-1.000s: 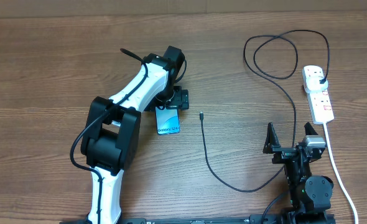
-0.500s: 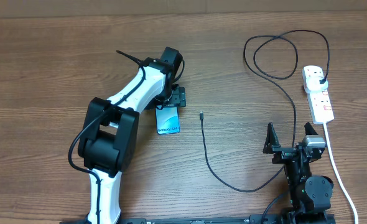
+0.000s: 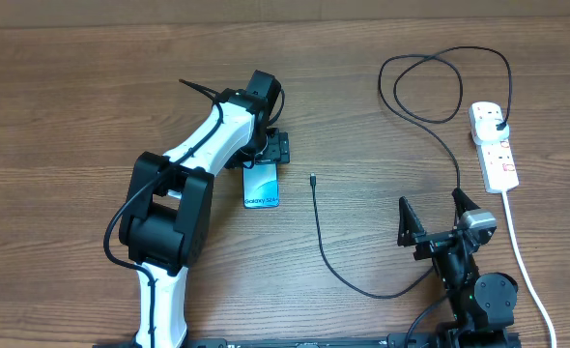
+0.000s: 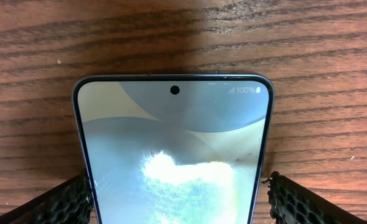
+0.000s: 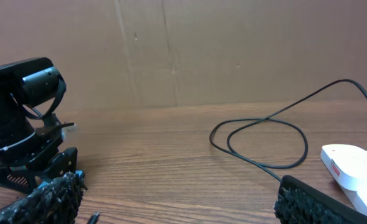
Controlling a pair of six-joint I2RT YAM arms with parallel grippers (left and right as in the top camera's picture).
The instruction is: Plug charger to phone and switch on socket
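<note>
The phone [image 3: 261, 185] lies flat on the table, screen lit. It fills the lower middle of the left wrist view [image 4: 174, 143]. My left gripper [image 3: 266, 159] is open, with one finger on each side of the phone's end [image 4: 177, 190]. The right finger shows a thin gap. The charger cable [image 3: 321, 232] lies loose, its connector tip [image 3: 312, 180] on the wood right of the phone. Its black plug [image 3: 498, 124] sits in the socket [image 3: 495, 147] at the far right. My right gripper [image 3: 432, 211] is open and empty, well above the table. The connector tip [image 5: 94, 218] shows by its left finger.
The cable makes a loop [image 3: 430, 87] at the back right, seen also in the right wrist view [image 5: 258, 121]. The socket's thick white cord [image 3: 522, 256] runs toward the front edge beside my right arm. A brown wall [image 5: 171, 50] stands behind the table.
My right gripper has swung to the left. My left gripper has drawn back slightly along the phone. The phone and the cable have not moved.
</note>
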